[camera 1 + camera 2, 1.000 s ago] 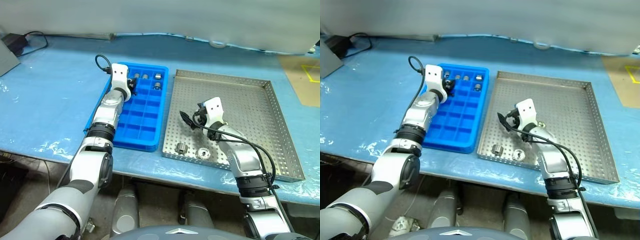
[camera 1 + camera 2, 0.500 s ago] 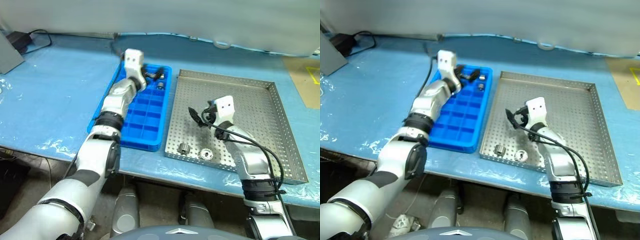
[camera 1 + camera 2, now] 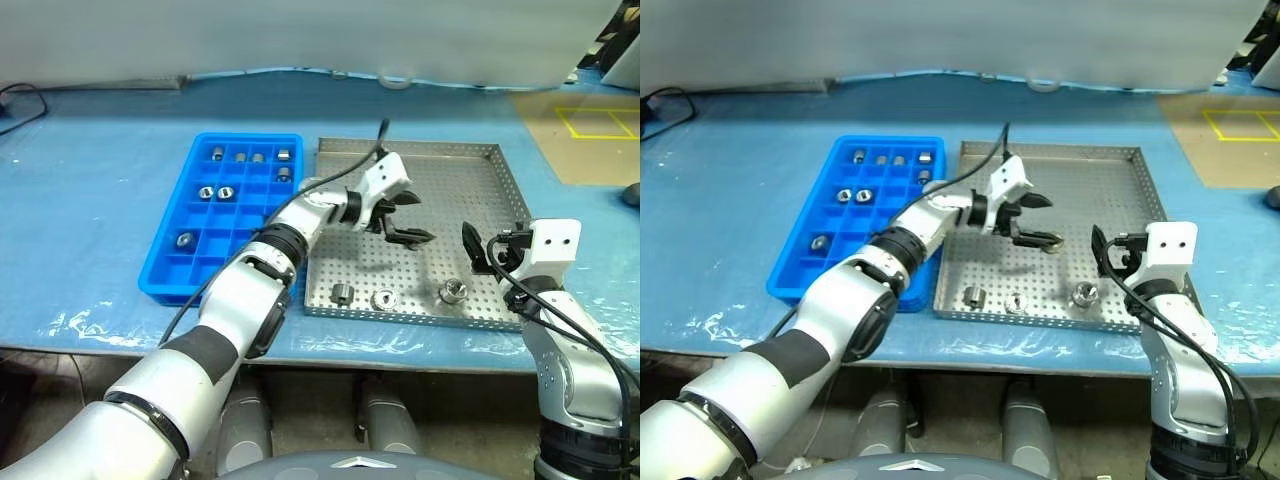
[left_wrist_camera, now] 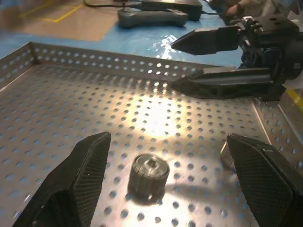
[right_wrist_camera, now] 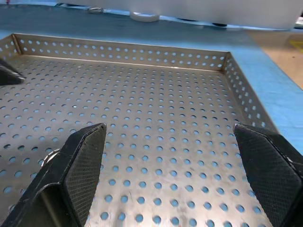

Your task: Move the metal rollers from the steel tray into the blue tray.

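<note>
My left tool (image 3: pixel 408 218) hangs spread and empty above the steel tray (image 3: pixel 500 190); my right tool (image 3: pixel 478 250), also spread, hovers at its edge. Three metal rollers (image 3: pixel 342 294) lie along that tray's front rim, others in the blue tray (image 3: pixel 160 268) beside it.

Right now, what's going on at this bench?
The robot is moving metal rollers from the steel tray into the blue tray. Several rollers already sit in the blue tray's compartments, and three rollers lie along the near edge of the steel tray. The left gripper is open and empty, reaching across over the steel tray. The right gripper is open too, hovering at that tray's near right side. Neither holds a roller.
</note>
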Tool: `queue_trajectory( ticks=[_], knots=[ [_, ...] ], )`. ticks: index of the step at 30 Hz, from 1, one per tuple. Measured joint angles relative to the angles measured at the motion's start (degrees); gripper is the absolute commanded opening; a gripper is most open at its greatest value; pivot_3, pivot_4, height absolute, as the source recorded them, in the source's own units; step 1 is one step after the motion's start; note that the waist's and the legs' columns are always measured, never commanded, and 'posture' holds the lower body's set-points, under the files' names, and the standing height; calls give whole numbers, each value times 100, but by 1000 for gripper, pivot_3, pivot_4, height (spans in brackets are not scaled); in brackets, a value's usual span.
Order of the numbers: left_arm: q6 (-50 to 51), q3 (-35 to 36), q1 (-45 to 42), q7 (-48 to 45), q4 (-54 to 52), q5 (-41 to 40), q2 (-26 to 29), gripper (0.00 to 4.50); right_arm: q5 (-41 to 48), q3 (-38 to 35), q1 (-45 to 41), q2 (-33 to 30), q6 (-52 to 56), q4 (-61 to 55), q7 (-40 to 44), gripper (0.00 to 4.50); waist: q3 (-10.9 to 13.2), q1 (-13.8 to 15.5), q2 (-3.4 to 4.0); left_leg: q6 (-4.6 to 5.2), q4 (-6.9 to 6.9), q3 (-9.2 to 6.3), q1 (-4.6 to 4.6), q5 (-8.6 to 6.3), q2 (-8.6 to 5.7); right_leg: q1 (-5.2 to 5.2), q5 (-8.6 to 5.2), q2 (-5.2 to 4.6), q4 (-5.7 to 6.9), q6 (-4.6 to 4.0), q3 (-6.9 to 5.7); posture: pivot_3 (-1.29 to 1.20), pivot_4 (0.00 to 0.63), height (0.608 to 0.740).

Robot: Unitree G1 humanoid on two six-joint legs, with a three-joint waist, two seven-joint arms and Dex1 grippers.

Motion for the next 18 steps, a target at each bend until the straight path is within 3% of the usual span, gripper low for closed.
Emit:
queue_trajectory(
  ticks=[4, 9, 13, 18],
  knots=[
    [-27, -94, 0, 637, 233, 270, -78, 4287, -13, -10, 275, 130, 2, -210, -203, 4500, -1, -158, 2, 5, 2, 6, -1, -3, 0, -1, 0, 5, -13, 2, 3, -549, 150, 740],
    [-11, -652, 34, 2348, 537, 1141, -100, 4287, -10, -7, 316, 210, 30, -375, -359, 4500, -3, -269, 6, 11, 5, 5, -12, -7, -1, -1, 4, 7, -36, 10, 3, -550, 150, 740],
    [189, -271, 100, 2496, 557, 937, -114, 4398, -46, 143, 314, 255, 32, -386, -408, 4500, -5, -327, 7, 23, 5, 6, -16, -14, -5, 3, 5, 5, -41, 8, 2, -542, 150, 740],
    [632, 417, 191, 1821, 564, 328, -114, 4398, -102, 328, 306, 285, 31, -369, -465, 4500, -5, -346, 8, 34, 5, 6, -23, -21, -6, 2, 27, 2, -47, -28, -3, -526, 150, 740]
  ],
)
